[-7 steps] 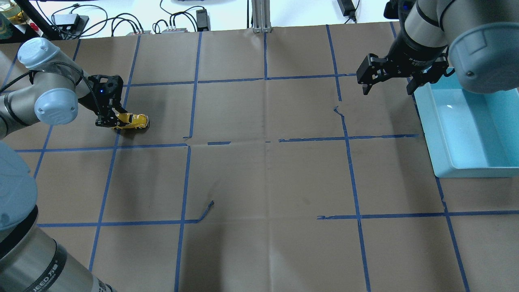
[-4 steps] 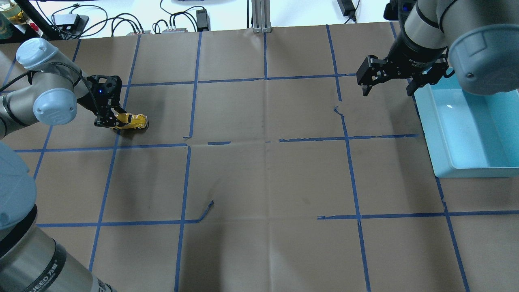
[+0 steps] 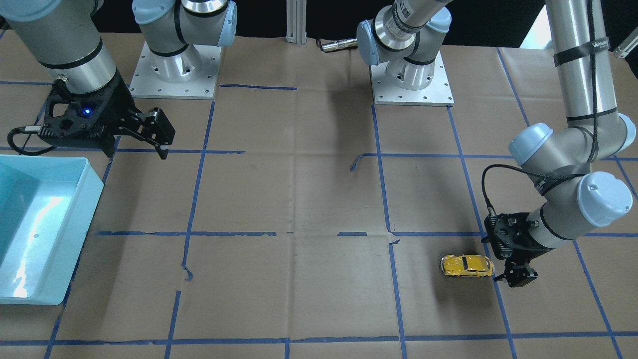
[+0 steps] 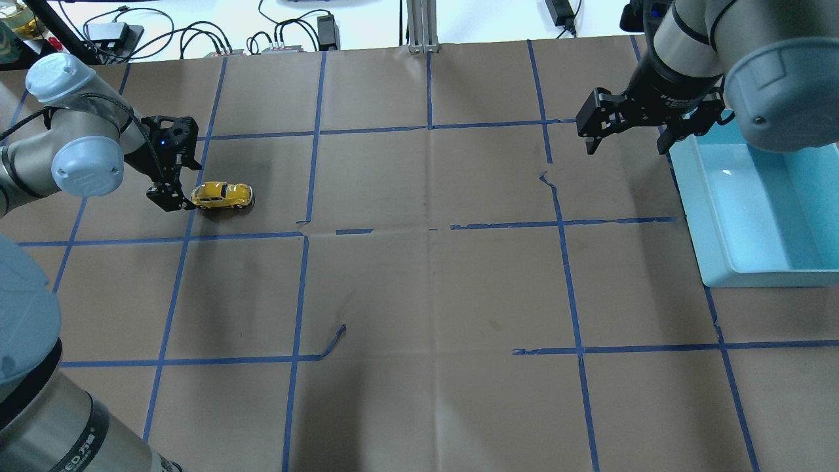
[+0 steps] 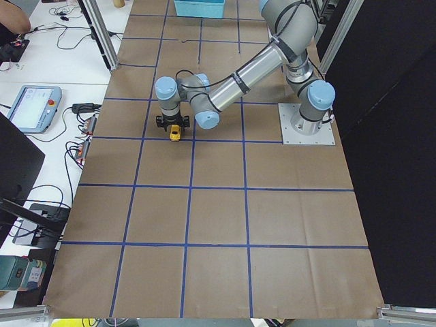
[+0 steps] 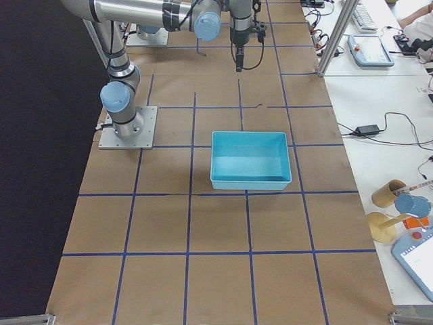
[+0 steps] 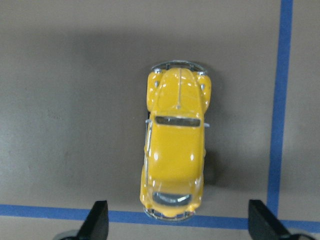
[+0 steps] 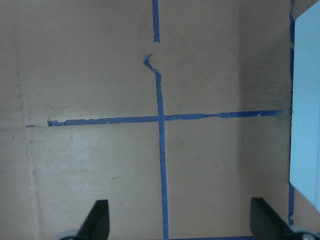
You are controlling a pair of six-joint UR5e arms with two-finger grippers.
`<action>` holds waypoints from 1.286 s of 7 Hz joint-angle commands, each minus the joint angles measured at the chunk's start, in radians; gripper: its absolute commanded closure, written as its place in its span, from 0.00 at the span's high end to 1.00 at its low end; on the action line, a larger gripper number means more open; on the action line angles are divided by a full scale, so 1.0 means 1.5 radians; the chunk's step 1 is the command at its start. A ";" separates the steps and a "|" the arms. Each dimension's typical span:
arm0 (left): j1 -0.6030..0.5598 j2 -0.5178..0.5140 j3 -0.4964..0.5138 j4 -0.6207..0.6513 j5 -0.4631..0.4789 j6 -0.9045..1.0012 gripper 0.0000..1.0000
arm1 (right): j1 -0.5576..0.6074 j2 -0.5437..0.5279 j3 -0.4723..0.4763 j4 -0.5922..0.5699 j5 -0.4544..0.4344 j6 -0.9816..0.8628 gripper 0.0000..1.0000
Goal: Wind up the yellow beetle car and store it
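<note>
Yellow beetle car [image 4: 221, 195] is sitting free on the desk [image 4: 426, 295], just ahead of the left end effector's [image 4: 181, 184] wide-spread fingers, so winding is probably done, calling for lifting the open fingers clear of its body.

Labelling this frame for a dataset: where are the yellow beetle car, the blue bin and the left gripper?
yellow beetle car [image 4: 221, 194]: overhead view, roof.
blue bin [image 4: 698, 210]: overhead view, wall facing the car.
left gripper [image 4: 180, 183]: overhead view, between fingertips.
</note>
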 commanded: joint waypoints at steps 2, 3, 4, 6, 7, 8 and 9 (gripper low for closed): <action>-0.131 0.139 0.010 -0.148 0.004 -0.300 1.00 | 0.000 0.003 -0.003 0.000 0.001 0.000 1.00; -0.170 0.185 0.010 -0.184 0.004 -0.437 1.00 | 0.000 0.001 -0.003 0.000 0.001 0.000 1.00; -0.200 0.227 0.010 -0.202 0.005 -0.614 1.00 | 0.000 -0.001 -0.003 0.000 0.001 0.000 1.00; -0.274 0.300 0.015 -0.257 0.096 -0.897 1.00 | 0.000 -0.003 -0.001 0.000 0.001 0.000 1.00; -0.279 0.333 0.019 -0.269 0.091 -0.967 1.00 | 0.001 -0.003 -0.002 0.000 0.001 0.000 1.00; -0.277 0.342 0.023 -0.306 0.091 -1.060 1.00 | 0.001 -0.002 0.000 0.000 0.002 0.000 1.00; -0.269 0.346 0.027 -0.313 0.095 -1.126 1.00 | 0.000 -0.003 0.003 0.000 0.002 -0.001 1.00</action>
